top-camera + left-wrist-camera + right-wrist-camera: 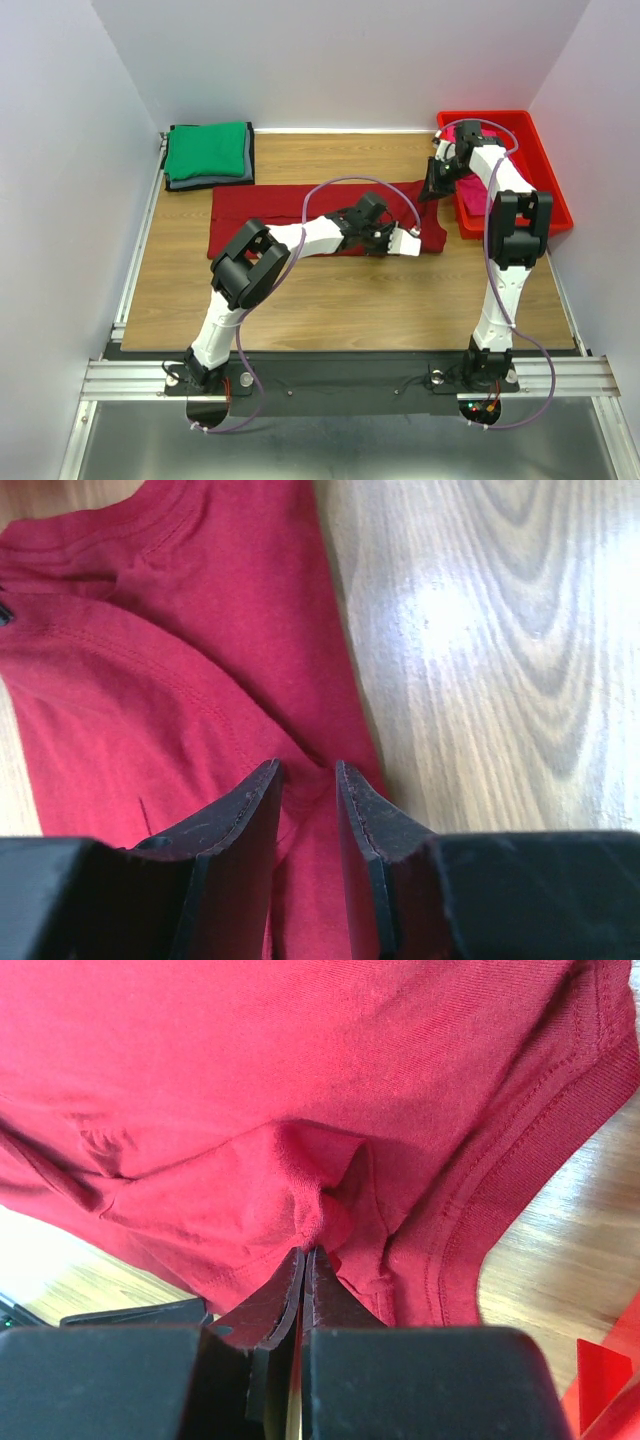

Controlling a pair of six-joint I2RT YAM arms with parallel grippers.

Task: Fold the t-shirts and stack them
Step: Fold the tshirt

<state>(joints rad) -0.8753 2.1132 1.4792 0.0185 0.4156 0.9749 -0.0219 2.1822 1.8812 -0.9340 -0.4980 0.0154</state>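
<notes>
The maroon t-shirt (290,210) lies spread in a long band across the wooden table. My left gripper (385,238) rests on its near right edge. In the left wrist view the jaws of this gripper (308,770) stand a little apart, straddling a raised pucker of the maroon cloth (200,630), so it is open. My right gripper (437,182) is at the shirt's far right corner. That gripper (308,1250) is shut on a bunched fold of the cloth (300,1060) beside the collar. A folded green t-shirt (205,150) lies on a dark grey one (210,182) at the back left. A pink t-shirt (477,212) sits in the tray.
The red plastic tray (545,160) stands at the back right, close beside my right arm, and its corner (600,1380) shows in the right wrist view. Bare wood (350,290) runs between the shirt and the arm bases. White walls close in the table on three sides.
</notes>
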